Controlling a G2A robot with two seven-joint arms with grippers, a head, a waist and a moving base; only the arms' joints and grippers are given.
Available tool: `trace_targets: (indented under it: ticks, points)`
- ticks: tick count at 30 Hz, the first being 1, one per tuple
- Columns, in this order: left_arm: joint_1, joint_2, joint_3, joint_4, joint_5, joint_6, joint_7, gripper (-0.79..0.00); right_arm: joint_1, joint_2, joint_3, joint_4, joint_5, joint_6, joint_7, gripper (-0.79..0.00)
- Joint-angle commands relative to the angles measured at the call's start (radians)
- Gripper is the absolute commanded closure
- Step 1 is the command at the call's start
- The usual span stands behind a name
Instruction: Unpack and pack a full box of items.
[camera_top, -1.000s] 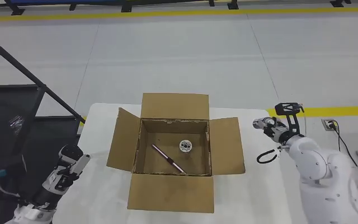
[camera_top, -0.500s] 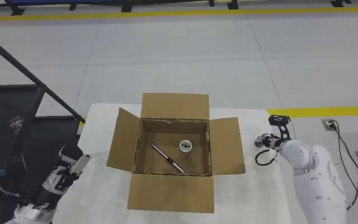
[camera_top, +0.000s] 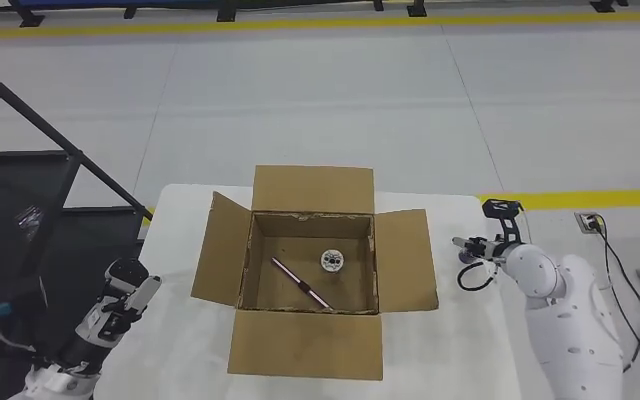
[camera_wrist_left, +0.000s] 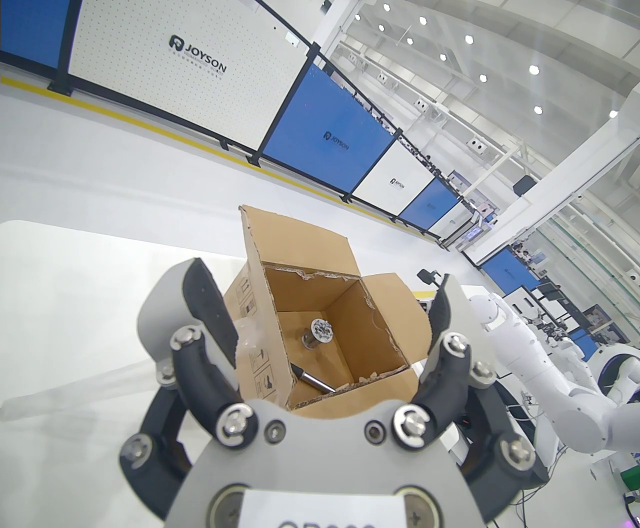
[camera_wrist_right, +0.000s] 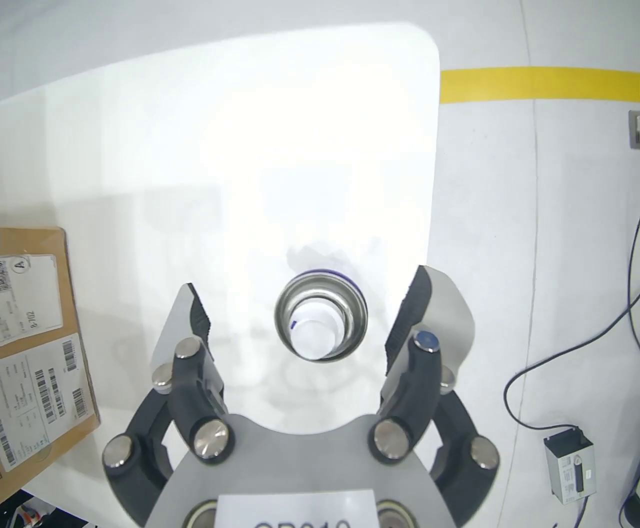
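Your right claw (camera_wrist_right: 307, 300) is spread wide, a finger to either side of the metal can (camera_wrist_right: 321, 322) without touching it. The can stands upright by the worktop's (camera_wrist_right: 250, 150) right edge, near the box (camera_top: 405, 262). Expect it stiff, light and slick-walled (round, so it may twist out): close across the body, below the rim. Your left claw (camera_wrist_left: 320, 285) hangs open at the near left corner. Since a second ago the right claw has come down to the can and opened wide; the rest is unmoved.

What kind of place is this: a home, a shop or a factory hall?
Probably a factory or robot test hall: a yellow line on the wide floor, rows of blue and white partition panels, and a high ceiling with lamps.
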Motion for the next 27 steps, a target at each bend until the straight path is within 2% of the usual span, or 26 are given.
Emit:
trace_targets:
  ticks: [1, 7, 10, 12, 15, 18, 22, 27]
  points:
    - [0.000, 0.000, 0.000, 0.000, 0.000, 0.000, 0.000, -0.785, -0.011, 0.004, 0.010, -0.082, -0.013, 0.014, -0.004, -0.785]
    - [0.000, 0.000, 0.000, 0.000, 0.000, 0.000, 0.000, -0.785, -0.063, 0.004, -0.046, -0.435, -0.024, 0.030, 0.018, -0.785]
    - [0.000, 0.000, 0.000, 0.000, 0.000, 0.000, 0.000, -0.785, -0.054, -0.003, -0.142, -0.556, 0.014, -0.017, 0.063, -0.785]
    - [0.000, 0.000, 0.000, 0.000, 0.000, 0.000, 0.000, -0.785, -0.027, -0.011, -0.232, -0.573, 0.079, -0.058, 0.102, -0.785]
    - [0.000, 0.000, 0.000, 0.000, 0.000, 0.000, 0.000, -0.785, 0.058, -0.029, -0.382, -0.486, 0.160, -0.100, 0.187, -0.785]
    - [0.000, 0.000, 0.000, 0.000, 0.000, 0.000, 0.000, -0.785, 0.153, -0.061, -0.545, -0.336, 0.238, -0.121, 0.213, -0.785]
    - [0.000, 0.000, 0.000, 0.000, 0.000, 0.000, 0.000, -0.785, 0.261, -0.114, -0.726, -0.099, 0.312, -0.129, 0.178, -0.785]
    - [0.000, 0.000, 0.000, 0.000, 0.000, 0.000, 0.000, -0.785, 0.370, -0.182, -0.874, 0.156, 0.325, -0.106, 0.096, -0.785]
